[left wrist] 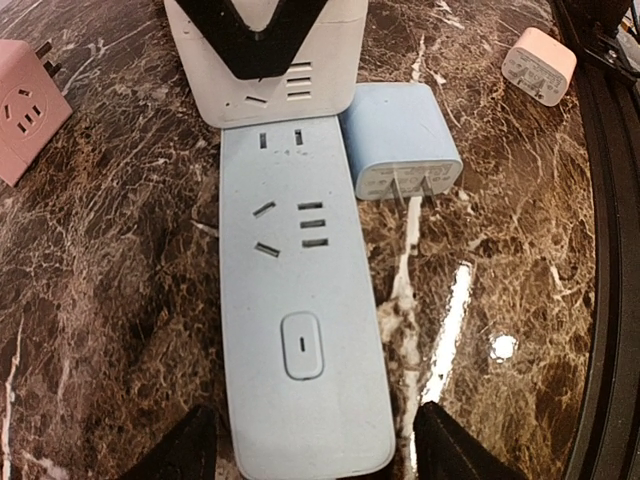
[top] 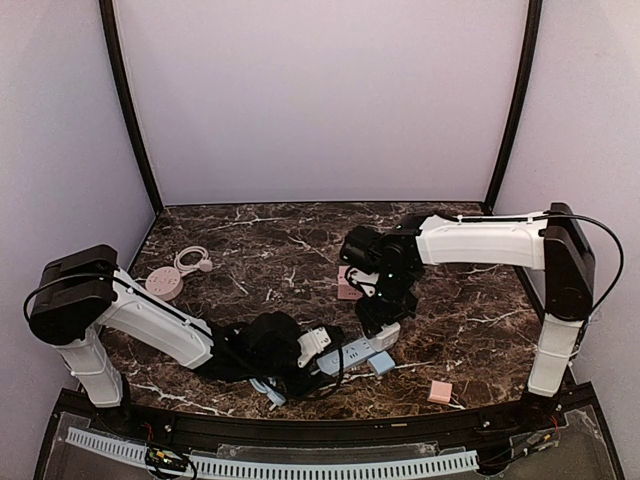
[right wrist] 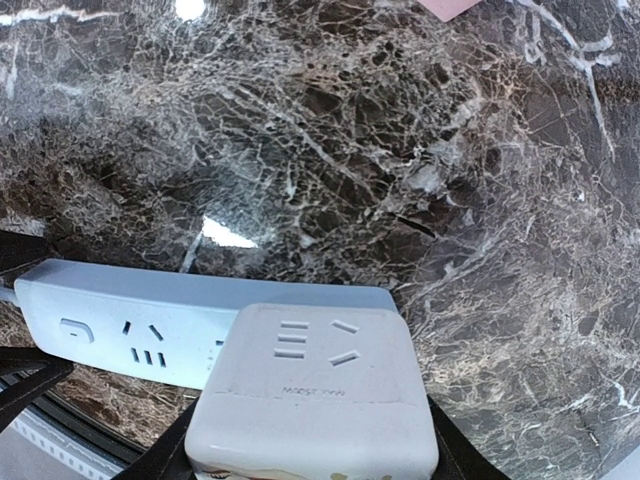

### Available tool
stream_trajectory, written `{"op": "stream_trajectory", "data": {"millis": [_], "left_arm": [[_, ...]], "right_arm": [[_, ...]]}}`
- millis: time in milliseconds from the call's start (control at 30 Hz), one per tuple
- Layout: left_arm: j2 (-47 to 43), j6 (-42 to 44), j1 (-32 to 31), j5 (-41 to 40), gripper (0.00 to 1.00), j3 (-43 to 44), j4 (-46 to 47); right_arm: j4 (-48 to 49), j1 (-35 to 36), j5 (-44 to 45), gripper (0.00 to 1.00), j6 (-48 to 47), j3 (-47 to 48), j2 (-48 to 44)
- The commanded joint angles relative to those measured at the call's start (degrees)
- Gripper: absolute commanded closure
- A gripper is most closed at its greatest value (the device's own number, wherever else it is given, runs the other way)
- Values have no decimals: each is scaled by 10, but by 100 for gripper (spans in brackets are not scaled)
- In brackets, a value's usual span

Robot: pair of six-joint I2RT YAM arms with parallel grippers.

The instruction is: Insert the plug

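**A:** What lies under you?

**B:** A dark marbled surface (top: 250,240). The biggest thing on it is a pale blue power strip (left wrist: 300,300), lying flat. One end sits between my left fingers (left wrist: 190,450), which are spread to either side of it with a sliver of marble showing on each side. The strip runs straight away from them to my right fingers (left wrist: 255,30).

**A:** And the plug?

**B:** The white cube plug (right wrist: 315,390) is clenched between my right fingers. It is a rounded block with socket slots on its upper face and faint lettering below them. It rests on the strip's end that is far from my left fingers. I cannot tell if its prongs are seated.

**A:** Anything else?

**B:** A pink cube socket (left wrist: 25,105) lies ahead of my left fingers, off to their left. A blue plug (left wrist: 400,130) lies on its side against the strip's right edge, just beside the white cube, with its two prongs pointing back toward my left fingers. A small pink plug (left wrist: 540,65) lies farther right.
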Motion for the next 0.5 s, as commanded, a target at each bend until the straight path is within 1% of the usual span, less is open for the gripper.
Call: {"op": "stream_trajectory", "data": {"millis": [0,200,367,433,467], "left_arm": [[4,3,6,22,33,-11,10],[6,8,7,30,33,-15,20],[15,15,7,34,33,-10,34],[23,23,7,30,34,-2,30],[28,28,7,27,37,1,27]], "right_arm": [[53,-8,7,100,1,-59,67],[82,-15,7,100,-3,-80,91],[93,-19,4,100,-6,-83,91],[93,-20,4,100,-10,-79,84],[93,-20,4,100,-12,-78,78]]}}
